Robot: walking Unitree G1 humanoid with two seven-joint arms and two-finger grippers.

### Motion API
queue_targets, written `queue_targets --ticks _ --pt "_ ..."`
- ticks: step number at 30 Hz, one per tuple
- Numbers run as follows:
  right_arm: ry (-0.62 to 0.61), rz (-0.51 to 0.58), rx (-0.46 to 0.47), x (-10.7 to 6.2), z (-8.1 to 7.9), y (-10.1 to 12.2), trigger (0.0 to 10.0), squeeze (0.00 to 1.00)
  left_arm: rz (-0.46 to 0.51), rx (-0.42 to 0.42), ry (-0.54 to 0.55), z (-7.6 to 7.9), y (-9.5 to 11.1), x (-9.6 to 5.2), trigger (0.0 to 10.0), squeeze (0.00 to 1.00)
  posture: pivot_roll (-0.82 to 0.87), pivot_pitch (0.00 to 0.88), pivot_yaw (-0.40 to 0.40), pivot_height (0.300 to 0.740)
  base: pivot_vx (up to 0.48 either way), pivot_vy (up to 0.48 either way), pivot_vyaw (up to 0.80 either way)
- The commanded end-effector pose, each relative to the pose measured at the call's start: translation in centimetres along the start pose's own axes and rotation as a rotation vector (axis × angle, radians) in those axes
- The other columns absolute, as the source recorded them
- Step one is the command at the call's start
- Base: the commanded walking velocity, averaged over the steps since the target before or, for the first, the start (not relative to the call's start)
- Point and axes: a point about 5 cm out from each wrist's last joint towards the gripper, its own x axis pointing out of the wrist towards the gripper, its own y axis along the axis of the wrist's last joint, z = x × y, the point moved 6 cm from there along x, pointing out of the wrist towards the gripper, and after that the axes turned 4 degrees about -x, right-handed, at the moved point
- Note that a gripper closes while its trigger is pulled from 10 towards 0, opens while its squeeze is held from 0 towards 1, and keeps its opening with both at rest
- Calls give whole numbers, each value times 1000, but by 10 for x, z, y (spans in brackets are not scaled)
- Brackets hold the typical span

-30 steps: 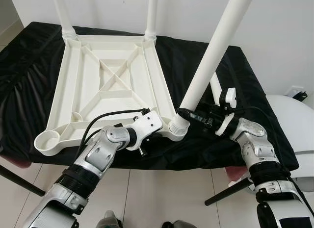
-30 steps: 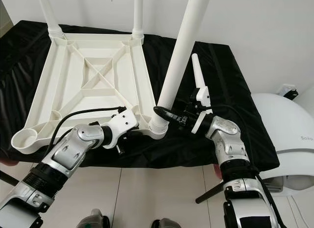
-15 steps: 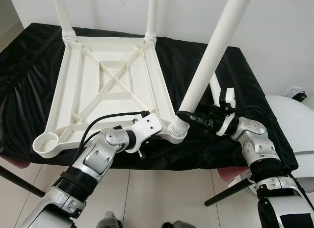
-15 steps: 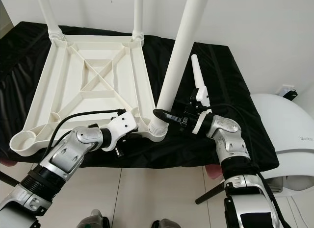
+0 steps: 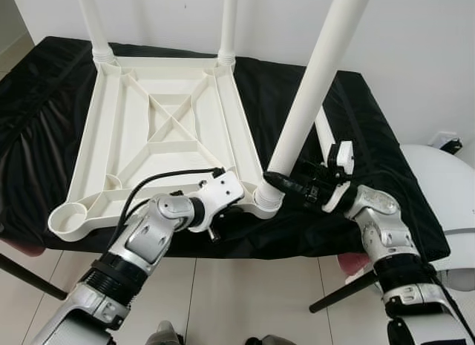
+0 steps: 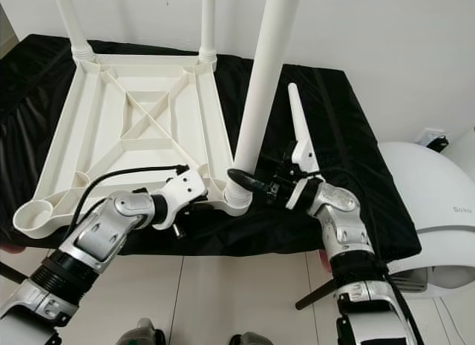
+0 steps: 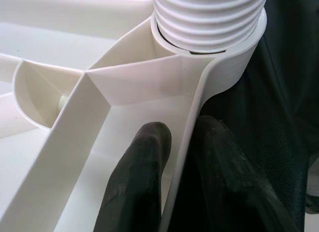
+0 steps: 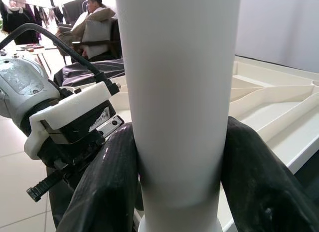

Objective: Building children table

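- Step in hand, by judgement: fitting third table leg into near right corner socket of inverted tabletop; leg about upright, threaded end seated in socket but seemingly not yet fully home.
- Tabletop lying underside up on black cloth covering work surface, near edge close to robot.
- Right gripper clamped around leg just above socket; in right wrist view, fingers pressing on both sides of white tube.
- Left gripper pinching tabletop rim wall just beside same socket, one finger inside, one outside, bracing frame.
- Next move, by judgement: turning leg to engage thread, with tabletop held against rotation.
- Count of legs: two already standing in far corners, one in hand, one spare leg lying on cloth beside right arm; four in all.
- Count of sockets: four; near left socket still open.
- Grippers: two, both engaged.
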Motion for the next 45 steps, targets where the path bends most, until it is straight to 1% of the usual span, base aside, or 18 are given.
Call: queue_targets --ticks 1,3,6,8,11,12,16,21,24,33,35,39,45 --pt "62 -169 159 -7 -31 -53 10000 0 105 31 64 -14 33 -5 10000 0 42 62 -49 740 0 0 0" --pt "22 -164 157 -10 -27 -53 10000 0 106 12 95 -21 34 -5 10000 0 36 56 -46 740 0 0 0" --pt "10 -163 155 -12 -26 -54 10000 0 107 6 104 -22 34 -5 10000 0 36 56 -46 740 0 0 0" --pt "-40 -166 162 -16 -21 -56 10000 0 104 -4 130 -29 34 -7 10000 0 33 47 -43 740 0 0 0" --pt "-60 -168 162 -18 -19 -57 10000 0 102 -7 141 -32 34 -7 10000 0 34 44 -43 740 0 0 0" --pt "-108 -169 171 -20 -13 -58 10000 0 102 -10 153 -36 35 -7 10000 0 34 43 -42 740 0 0 0" --pt "-141 -175 177 -22 -10 -60 10000 0 103 -11 156 -37 36 -8 10000 0 31 44 -41 740 0 0 0" --pt "-190 -215 210 -25 -4 -68 10000 0 109 -7 154 -37 40 -6 10000 0 28 48 -39 740 0 0 0" --pt "-196 -234 230 -23 -3 -72 10000 0 110 -6 154 -37 41 -6 10000 0 30 51 -39 740 0 0 0" --pt "-182 -262 247 -21 0 -74 10000 0 113 -6 154 -37 42 -5 10000 0 35 51 -41 740 0 0 0" --pt "-143 -303 269 -24 0 -77 10000 0 116 -6 158 -39 44 -7 10000 0 37 50 -41 740 0 0 0" --pt "-113 -324 288 -27 -2 -78 10000 0 117 -5 160 -39 44 -7 10000 0 36 51 -41 740 0 0 0" --pt "-102 -354 295 -31 -2 -80 10000 0 118 -6 161 -40 44 -8 10000 0 34 56 -41 740 0 0 0"
